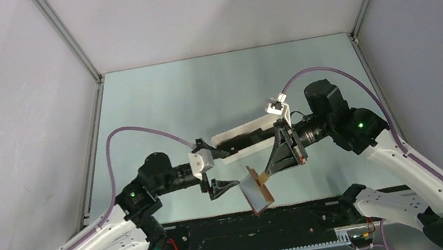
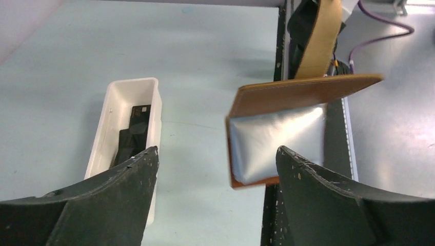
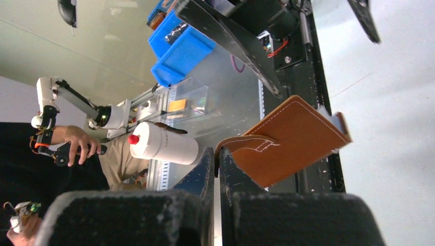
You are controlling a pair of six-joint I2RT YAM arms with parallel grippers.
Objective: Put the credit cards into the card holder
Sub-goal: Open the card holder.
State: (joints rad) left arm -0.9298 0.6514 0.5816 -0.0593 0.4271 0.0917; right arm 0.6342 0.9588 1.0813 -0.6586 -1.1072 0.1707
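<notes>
The card holder [image 1: 257, 190] is a brown wallet that hangs open in the air above the table's near edge, its pale inner pocket [image 2: 277, 138] facing my left gripper. My right gripper [image 1: 266, 173] is shut on its snap tab [image 3: 246, 145], and the brown outer cover [image 3: 295, 136] dangles below the jaws. My left gripper [image 2: 216, 149] stands wide open and empty just short of the wallet, whose lower corner is near the right finger [image 2: 328, 195]. The dark credit cards [image 2: 134, 128] lie inside a white oblong tray [image 2: 114, 107], behind the left finger.
The white tray [image 1: 243, 128] lies at mid-table between the two arms. A black rail [image 1: 254, 222] runs along the table's near edge under the wallet. Grey walls close in the left, right and back. Blue bins [image 3: 179, 48] and a white bottle [image 3: 164, 143] sit beyond the table.
</notes>
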